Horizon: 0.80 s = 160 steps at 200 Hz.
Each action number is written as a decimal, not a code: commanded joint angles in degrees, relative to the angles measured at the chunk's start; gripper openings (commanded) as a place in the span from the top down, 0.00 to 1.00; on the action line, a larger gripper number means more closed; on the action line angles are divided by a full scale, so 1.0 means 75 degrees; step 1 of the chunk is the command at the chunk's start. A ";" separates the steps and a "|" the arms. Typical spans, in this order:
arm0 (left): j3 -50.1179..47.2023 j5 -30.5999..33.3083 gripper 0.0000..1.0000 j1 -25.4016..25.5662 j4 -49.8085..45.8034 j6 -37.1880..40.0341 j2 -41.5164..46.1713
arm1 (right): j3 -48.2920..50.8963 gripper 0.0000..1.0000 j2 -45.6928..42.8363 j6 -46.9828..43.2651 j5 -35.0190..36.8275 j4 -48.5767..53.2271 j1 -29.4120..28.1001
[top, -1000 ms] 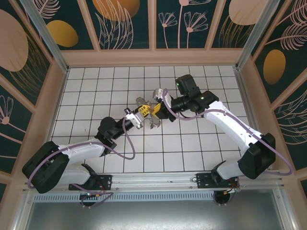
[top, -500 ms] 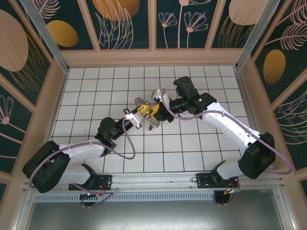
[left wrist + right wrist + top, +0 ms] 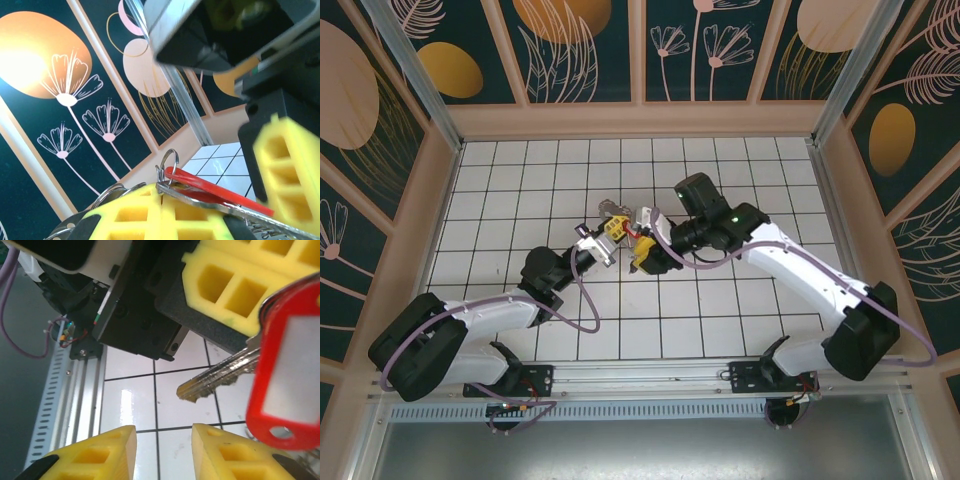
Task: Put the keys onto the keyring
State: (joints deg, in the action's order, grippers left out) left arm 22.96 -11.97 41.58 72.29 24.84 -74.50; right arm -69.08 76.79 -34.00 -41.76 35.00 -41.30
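The left gripper (image 3: 611, 230) hangs above the middle of the table (image 3: 720, 320). Its yellow fingers (image 3: 150, 216) are drawn close together on a key (image 3: 220, 374). Its head end lies at the narrow gap between them, and the blade juts out free over the white tiles. A red tag (image 3: 287, 390) hangs at the key's head, where a small split ring (image 3: 167, 161) also sits.

The right gripper (image 3: 642, 254) is just right of the left one, nearly touching it. Its own yellow fingers (image 3: 90, 455) are spread with nothing between them, just below the key's blade in the right wrist view.

The keyring (image 3: 616, 209) shows as a silvery cluster on the far side of the left gripper's tip. The left gripper bears it. Thin wire loops (image 3: 111, 192) peep out behind the left gripper's lower finger.
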 commanded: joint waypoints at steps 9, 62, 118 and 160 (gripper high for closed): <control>0.0161 -0.0407 1.00 -0.0009 0.0638 0.0016 0.0268 | 0.0047 0.62 -0.1058 -0.0789 0.0773 -0.0066 0.0184; 0.0196 -0.1486 1.00 -0.0009 0.0432 -0.0001 0.0505 | 0.1099 0.60 -0.2342 -0.1580 0.2271 -0.2577 0.0456; 0.0298 -0.2211 1.00 -0.0003 -0.0055 -0.0030 0.0727 | 0.0867 0.63 -0.1780 -0.2638 0.1328 -0.2560 0.0450; 0.0418 -0.2526 1.00 -0.0008 -0.0327 -0.0040 0.0746 | 0.0636 0.72 -0.1697 -0.3332 0.0746 -0.1986 0.0414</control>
State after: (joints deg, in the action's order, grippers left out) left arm 23.57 -28.05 41.58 69.32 24.84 -70.13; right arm -61.49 64.34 -53.67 -31.35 17.80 -38.17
